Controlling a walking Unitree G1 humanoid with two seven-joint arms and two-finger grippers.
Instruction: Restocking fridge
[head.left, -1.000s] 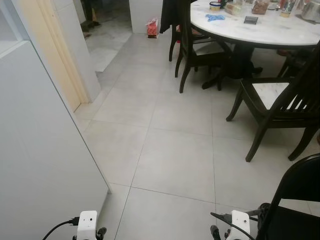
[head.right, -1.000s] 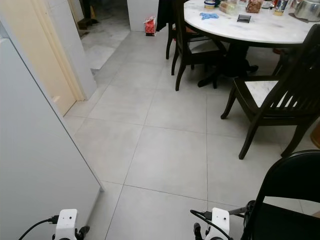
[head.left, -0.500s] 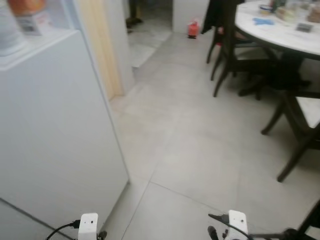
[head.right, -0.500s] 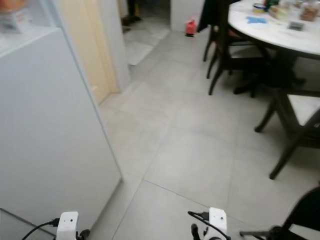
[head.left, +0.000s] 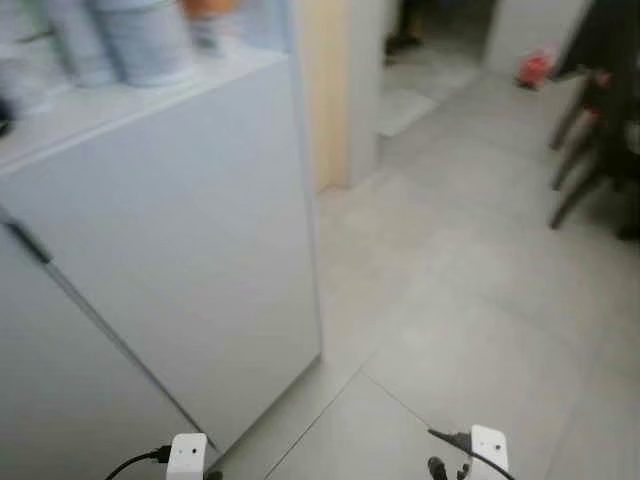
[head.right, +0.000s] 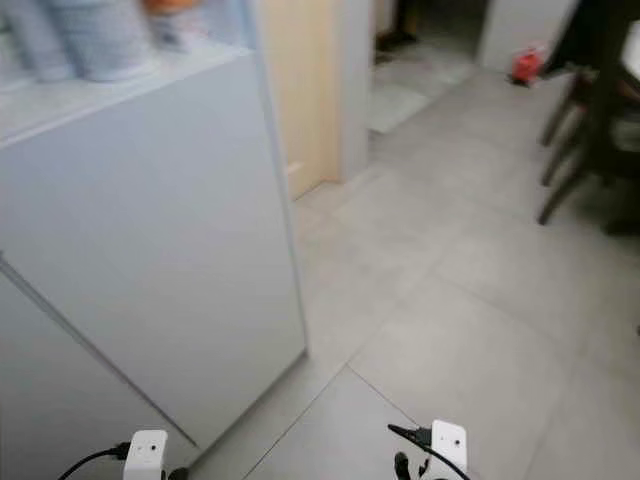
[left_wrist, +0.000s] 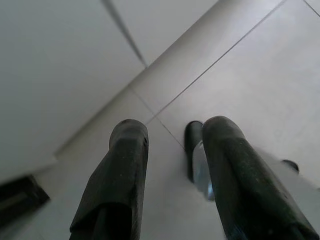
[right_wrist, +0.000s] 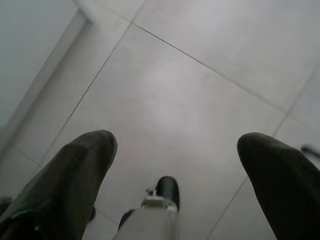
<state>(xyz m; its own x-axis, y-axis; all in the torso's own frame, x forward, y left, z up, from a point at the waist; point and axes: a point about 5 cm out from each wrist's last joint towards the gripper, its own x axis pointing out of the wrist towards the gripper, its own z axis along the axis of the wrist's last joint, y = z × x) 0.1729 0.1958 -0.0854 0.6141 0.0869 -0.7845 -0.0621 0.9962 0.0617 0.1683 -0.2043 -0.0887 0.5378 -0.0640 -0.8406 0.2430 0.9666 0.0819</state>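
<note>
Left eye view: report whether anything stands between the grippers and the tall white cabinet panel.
Nothing visible does. Bare grey tile floor lies between the tall white cabinet panel and both grippers. The left gripper and right gripper hang low, open and empty. The head views are blurred.

Pale grey floor (head.left: 470, 330) — square tiles, thin dark grout; white cabinet door (head.left: 190, 260); cream door frame (head.left: 325, 90); black-fingered claws.

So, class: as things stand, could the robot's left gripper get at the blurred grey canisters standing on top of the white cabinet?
Probably not yet. The left gripper hangs low, pointing at the grey tiled floor, while the canisters stand high on the white cabinet. Nothing blocks the way, but the arm must first be raised.
</note>
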